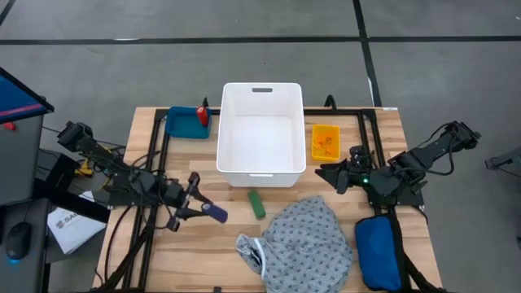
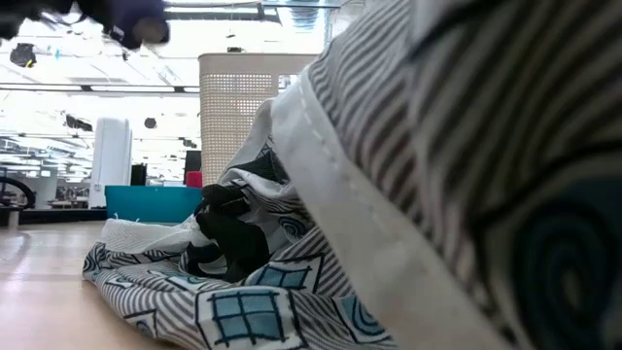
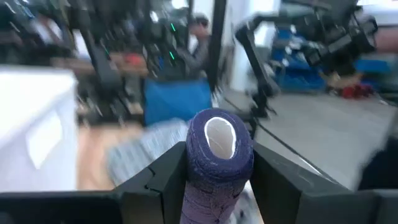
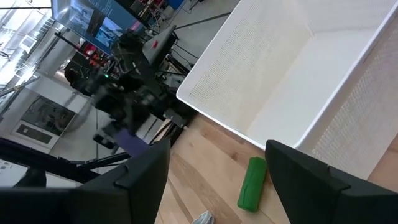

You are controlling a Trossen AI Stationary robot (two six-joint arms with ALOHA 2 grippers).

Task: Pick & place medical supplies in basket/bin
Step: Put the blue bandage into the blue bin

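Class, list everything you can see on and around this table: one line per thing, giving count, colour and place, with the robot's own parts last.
Bin: one, white, table's far centre, empty.
Purple roll: one, held in the left gripper.
Green piece: one, on the table in front of the bin.
Gown: one, grey patterned, crumpled at the near centre-right.
Orange tray: one, right of the bin; contents unclear.
Blue tray: one, left of the bin, with a red piece at its edge.
Blue pouch: one, near right corner.
Left gripper: shut on the purple roll, left of the green piece.
Right gripper: open, waiting right of the bin.
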